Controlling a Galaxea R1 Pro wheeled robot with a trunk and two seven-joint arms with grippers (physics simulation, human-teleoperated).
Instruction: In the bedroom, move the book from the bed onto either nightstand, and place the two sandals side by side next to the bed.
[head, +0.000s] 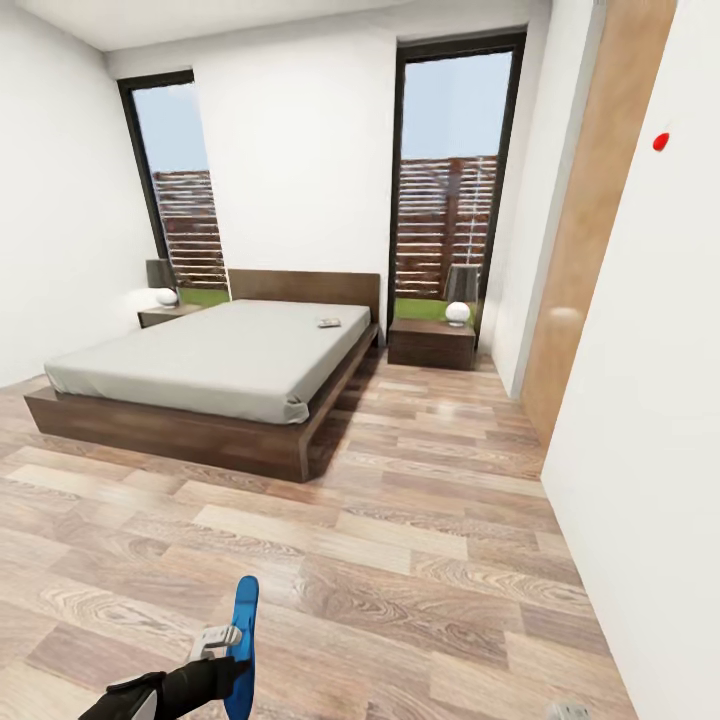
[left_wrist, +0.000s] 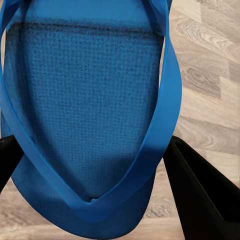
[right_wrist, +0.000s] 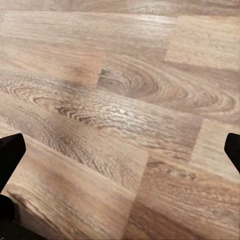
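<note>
A: Well, pinching one blue sandal (left_wrist: 90, 100) between the black fingers (left_wrist: 200, 195) of the left gripper (head: 215, 645), edge-up above the wood floor (head: 420, 560). Well short of the bed (head: 220, 370).

B: And the right gripper (right_wrist: 120, 160)?

A: Spread wide, nothing between the tips, just planks below.

B: And the book (head: 329, 323)?

A: Lying on the grey mattress near the headboard, on the side toward the nightstand (head: 432, 343) by the tall window.

B: Biggest worry from here?

A: Probably slipping. Thin and floppy, and gripped near one end by the look of it. Could swing or slide out on the way across the room.

B: Then what?

A: Could land upside down or well away from the bedside, and would need a low regrasp off the floor.

B: Anything else?

A: Might clip the corner of the bed frame if steered too tight. Also risky to release from height. Likely to bounce and end up askew rather than neatly beside its mate.

B: So lower first, then let go.
</note>
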